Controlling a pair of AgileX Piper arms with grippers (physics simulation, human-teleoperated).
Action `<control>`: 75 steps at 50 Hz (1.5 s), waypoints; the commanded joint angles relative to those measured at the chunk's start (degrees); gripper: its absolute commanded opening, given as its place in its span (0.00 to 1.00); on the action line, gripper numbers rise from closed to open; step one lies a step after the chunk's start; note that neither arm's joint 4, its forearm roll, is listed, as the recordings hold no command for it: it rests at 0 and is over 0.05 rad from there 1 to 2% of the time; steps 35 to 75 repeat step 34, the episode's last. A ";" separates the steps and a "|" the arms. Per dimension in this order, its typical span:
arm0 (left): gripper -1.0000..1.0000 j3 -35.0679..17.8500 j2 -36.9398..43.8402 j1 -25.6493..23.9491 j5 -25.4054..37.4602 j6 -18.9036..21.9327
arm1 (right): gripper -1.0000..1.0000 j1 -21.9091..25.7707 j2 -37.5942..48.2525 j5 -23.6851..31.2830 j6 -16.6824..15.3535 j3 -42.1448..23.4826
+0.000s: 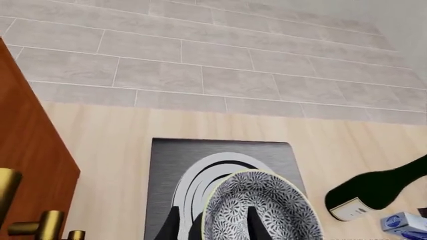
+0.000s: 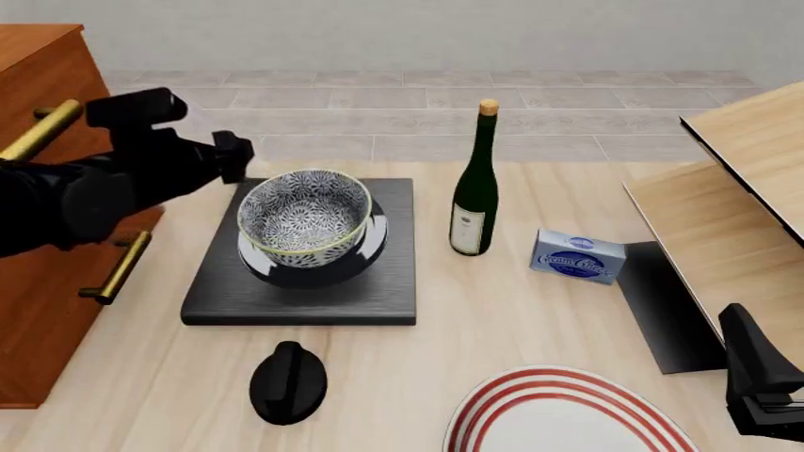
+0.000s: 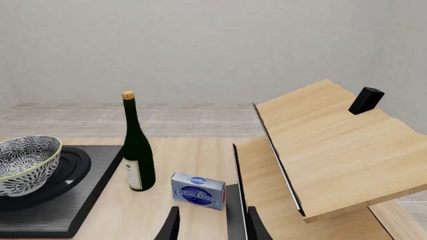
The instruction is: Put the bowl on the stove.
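Blue-patterned bowl [image 2: 304, 224] sits tilted on the stove [image 2: 301, 252], its left rim pinched by the left end effector [image 2: 247, 162]; right end effector [image 3: 210, 225] idles spread.

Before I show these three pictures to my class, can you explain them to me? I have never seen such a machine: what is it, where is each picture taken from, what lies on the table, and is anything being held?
These are simulator renders of two robot arms at a table. The front view looks down from behind the arms; each wrist view comes from a camera behind one gripper.

The bowl sits on the stove, a flat black slab. The left gripper has one finger inside the bowl and one outside, straddling the rim; whether it is pinching the rim I cannot tell. The right gripper hangs open near the table's right edge, holding nothing.

Also on the table: a green bottle, a blue box, a black knob, a red-ringed plate, and a wooden shelf. A wooden cabinet stands left.
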 commanded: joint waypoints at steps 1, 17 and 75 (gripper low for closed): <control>1.00 0.96 -2.67 -0.36 0.81 0.42 | 1.00 0.00 0.01 0.00 -0.01 0.00; 1.00 1.59 -6.45 -1.29 2.52 0.58 | 1.00 0.00 -0.01 0.00 0.00 0.00; 1.00 1.82 -9.74 -2.11 4.11 0.70 | 1.00 -0.01 0.00 0.00 0.01 0.00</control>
